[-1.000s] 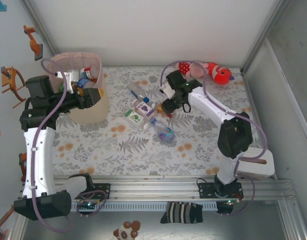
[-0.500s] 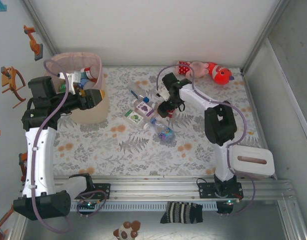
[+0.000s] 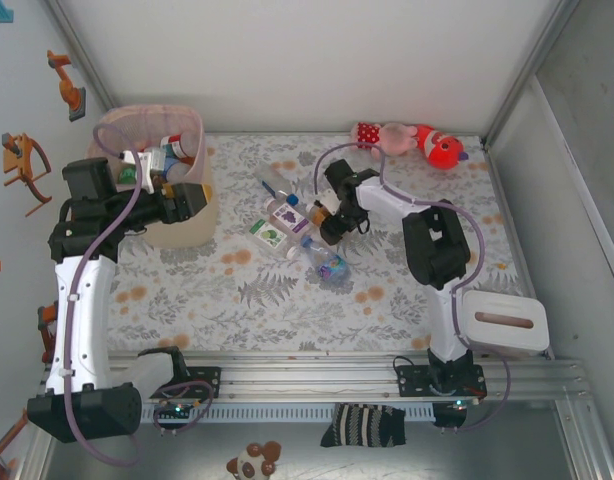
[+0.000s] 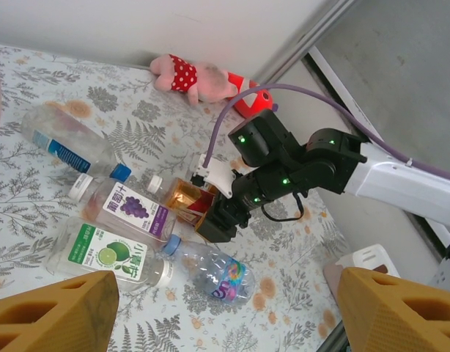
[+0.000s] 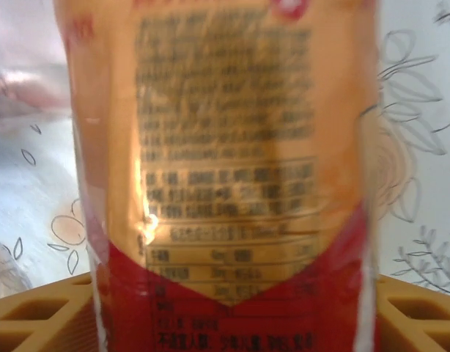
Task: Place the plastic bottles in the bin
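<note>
**Floral tabletop: five bottles out, one between the right gripper's fingers**

Leaf-and-flower cloth covers the table (image 3: pixel 387 300), with white walls behind and at the sides. At the far left corner stands the pink bin (image 3: pixel 182 232), and several bottles (image 3: pixel 172 150) already lie inside it. The left gripper (image 3: pixel 195 196) hangs at the bin's right rim, its orange fingers spread wide apart with nothing between them.

Near the middle of the cloth lies a close cluster of five bottles. They are a clear bottle with a blue label (image 4: pixel 64 143), a grape-label bottle (image 4: pixel 126 209), a lime-label bottle (image 4: pixel 108 257), a clear bottle with a blue cap (image 4: pixel 210 273), and a brown bottle (image 4: pixel 182 196). The right gripper (image 4: pixel 210 220) reaches down to the brown bottle from the right. In the right wrist view, that bottle's orange-and-red label sits between the fingers (image 5: pixel 34 308), which are still closing in on both of its sides. The bottle lies on the cloth among its neighbours.

A pink-and-red plush toy (image 3: pixel 417 140) lies along the back wall. A white box (image 3: pixel 504 322) sits at the near right.
</note>
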You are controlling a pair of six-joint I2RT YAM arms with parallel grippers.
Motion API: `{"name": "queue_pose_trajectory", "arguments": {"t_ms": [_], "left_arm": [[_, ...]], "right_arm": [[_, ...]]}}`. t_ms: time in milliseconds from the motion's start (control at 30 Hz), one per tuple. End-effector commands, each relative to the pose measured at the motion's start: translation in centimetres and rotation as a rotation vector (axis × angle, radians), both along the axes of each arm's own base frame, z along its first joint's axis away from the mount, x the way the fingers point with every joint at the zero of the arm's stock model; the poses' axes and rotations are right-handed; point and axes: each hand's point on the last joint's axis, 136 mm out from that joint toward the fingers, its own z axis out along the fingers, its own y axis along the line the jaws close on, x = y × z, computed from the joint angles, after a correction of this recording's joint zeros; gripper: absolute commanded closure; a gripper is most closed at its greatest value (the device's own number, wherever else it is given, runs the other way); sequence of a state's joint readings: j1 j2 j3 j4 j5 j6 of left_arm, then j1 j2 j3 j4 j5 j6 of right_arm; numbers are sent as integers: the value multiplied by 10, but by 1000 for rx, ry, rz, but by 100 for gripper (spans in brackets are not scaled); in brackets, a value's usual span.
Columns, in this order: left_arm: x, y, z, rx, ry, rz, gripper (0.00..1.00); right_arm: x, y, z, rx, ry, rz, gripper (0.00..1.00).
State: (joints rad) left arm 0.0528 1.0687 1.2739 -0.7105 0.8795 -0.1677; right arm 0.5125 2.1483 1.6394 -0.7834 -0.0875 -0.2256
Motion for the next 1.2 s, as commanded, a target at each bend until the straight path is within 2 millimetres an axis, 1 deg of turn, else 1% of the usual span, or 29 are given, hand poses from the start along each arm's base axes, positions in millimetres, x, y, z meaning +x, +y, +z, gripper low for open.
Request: {"name": "queue_pose_trajectory", "arguments": {"t_ms": [0,200,333,467,567,733,833,933,1067,1167], "left_arm": [[-4,-2,7,-4,-36,-12,22],[-4,-3,10,-12,-40,-10,22],[-4,-5,12,-28,-47,-8,23],[-1,-11,18,-58,-76,-15,24],[3,-16,26,-96,-107,-11,24],[4,-32,41,-148,-178,-37,24],[0,-48,49,-152,-228,-79,24],[-3,-67,59,-167,-282,-130,23],[-12,-96,73,-195,-365,-227,22],[-20,-115,84,-218,-430,-290,22]], "right_arm": [[1,0,8,32,-16,-27,32],[-2,-2,11,35,-21,-41,41],[-4,-6,22,35,-50,-52,46],[-9,-12,39,42,-86,-69,47],[-15,-14,57,75,-113,-90,48],[-31,-11,98,192,-161,-119,49],[-42,-7,126,285,-191,-128,49],[-56,-1,160,401,-231,-119,49],[-75,9,207,568,-277,-81,50],[-90,15,241,685,-303,-60,50]]}}
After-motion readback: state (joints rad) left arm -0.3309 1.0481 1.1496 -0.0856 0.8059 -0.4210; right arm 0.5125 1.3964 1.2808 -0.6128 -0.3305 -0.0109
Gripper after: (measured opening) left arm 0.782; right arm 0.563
